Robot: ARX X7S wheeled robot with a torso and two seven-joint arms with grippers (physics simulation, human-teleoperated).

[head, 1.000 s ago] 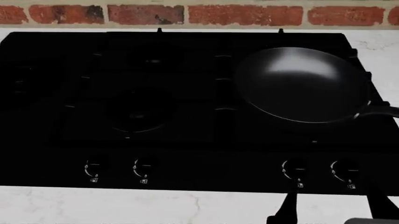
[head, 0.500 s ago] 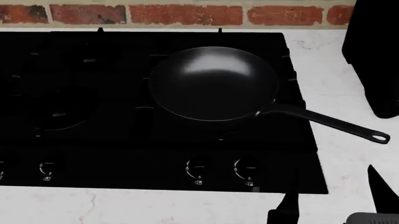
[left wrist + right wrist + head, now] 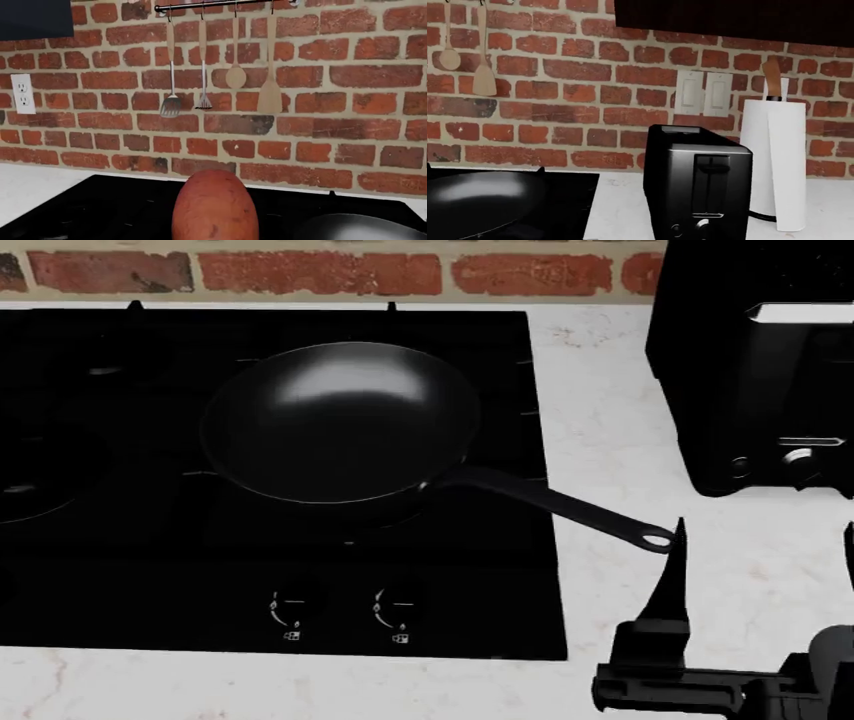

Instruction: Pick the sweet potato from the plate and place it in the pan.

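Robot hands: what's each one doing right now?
Left end effector: not visible itself; sweet potato sits right at its camera, grip unconfirmed.
Right end effector: open, empty.

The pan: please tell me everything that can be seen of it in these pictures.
The pan is a round black frying pan with sloped sides and a smooth, non-stick-looking inside that shows a soft pale sheen. It is empty. It sits upright on the black stove, over a burner. Its long straight black handle, with a hanging hole at the end, reaches out over the white marbled counter toward the front right. No gripper touches it. Both wrist views show only part of it.
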